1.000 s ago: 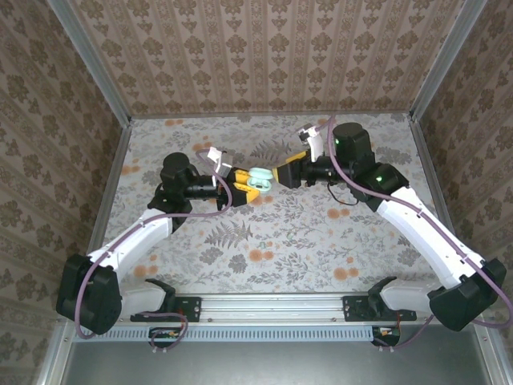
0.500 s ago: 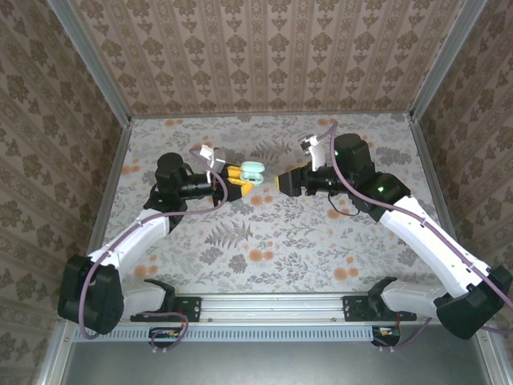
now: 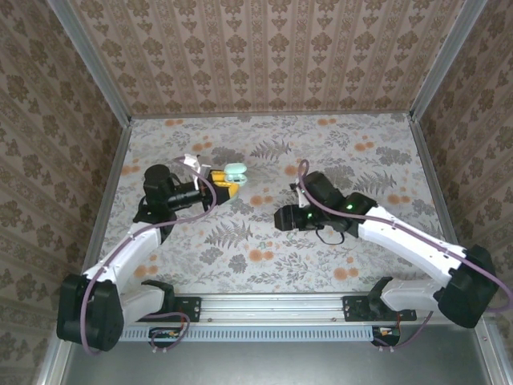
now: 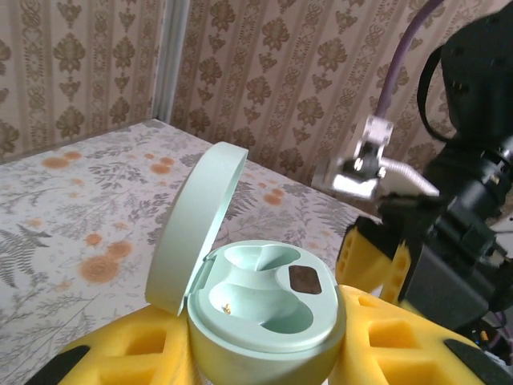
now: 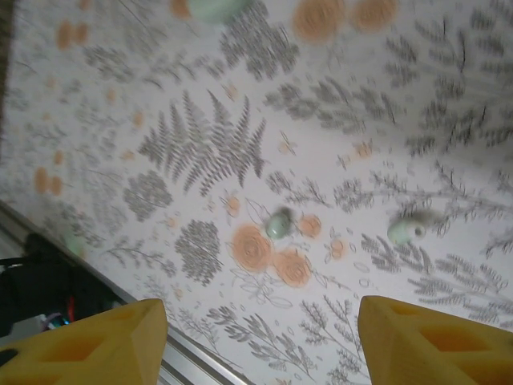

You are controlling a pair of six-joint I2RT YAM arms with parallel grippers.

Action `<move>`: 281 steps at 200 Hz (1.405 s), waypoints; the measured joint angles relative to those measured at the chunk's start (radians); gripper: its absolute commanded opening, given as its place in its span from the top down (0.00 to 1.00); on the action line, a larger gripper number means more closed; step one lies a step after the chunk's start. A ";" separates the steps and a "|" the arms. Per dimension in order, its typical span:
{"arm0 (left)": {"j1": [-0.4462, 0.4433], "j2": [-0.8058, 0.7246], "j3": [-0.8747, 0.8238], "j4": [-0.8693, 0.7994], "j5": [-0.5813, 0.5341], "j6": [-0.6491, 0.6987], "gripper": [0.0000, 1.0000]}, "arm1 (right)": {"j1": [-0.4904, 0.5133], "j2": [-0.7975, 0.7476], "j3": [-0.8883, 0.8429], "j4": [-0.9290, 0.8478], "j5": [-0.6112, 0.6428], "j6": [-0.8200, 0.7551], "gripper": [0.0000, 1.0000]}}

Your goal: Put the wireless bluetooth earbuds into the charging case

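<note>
My left gripper (image 3: 227, 178) is shut on the mint-green charging case (image 3: 234, 171), held above the table left of centre. In the left wrist view the case (image 4: 264, 309) stands between the yellow pads (image 4: 136, 353) with its lid (image 4: 196, 228) hinged open. Both of its wells are empty. My right gripper (image 3: 282, 218) hangs open over the middle of the table, facing down. Its wrist view shows two mint earbuds lying apart on the floral tabletop, one (image 5: 280, 223) near an orange flower and one (image 5: 406, 229) further right. Both lie beyond the open yellow fingertips (image 5: 88, 341), untouched.
The floral table (image 3: 385, 160) is walled on three sides by patterned panels. A metal rail (image 3: 272, 309) with both arm bases runs along the near edge and shows in the right wrist view (image 5: 184, 365). The right arm's black body (image 4: 469, 200) looms close right of the case.
The right gripper drew away from the case and swung down toward the near middle of the table, its jaws narrowing slightly. The left gripper carried the case to the left.
</note>
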 measured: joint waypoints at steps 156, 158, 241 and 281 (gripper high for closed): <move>0.013 -0.162 -0.022 -0.220 -0.097 0.081 1.00 | 0.133 0.473 0.121 0.084 0.011 0.237 0.67; 0.013 -0.163 -0.022 -0.221 -0.097 0.081 1.00 | 0.133 0.476 0.124 0.084 0.011 0.237 0.67; 0.013 -0.167 -0.024 -0.248 -0.097 0.081 1.00 | 0.140 0.542 0.198 0.016 0.011 0.235 0.67; 0.013 -0.167 -0.024 -0.249 -0.097 0.081 1.00 | 0.140 0.565 0.217 -0.016 0.012 0.229 0.67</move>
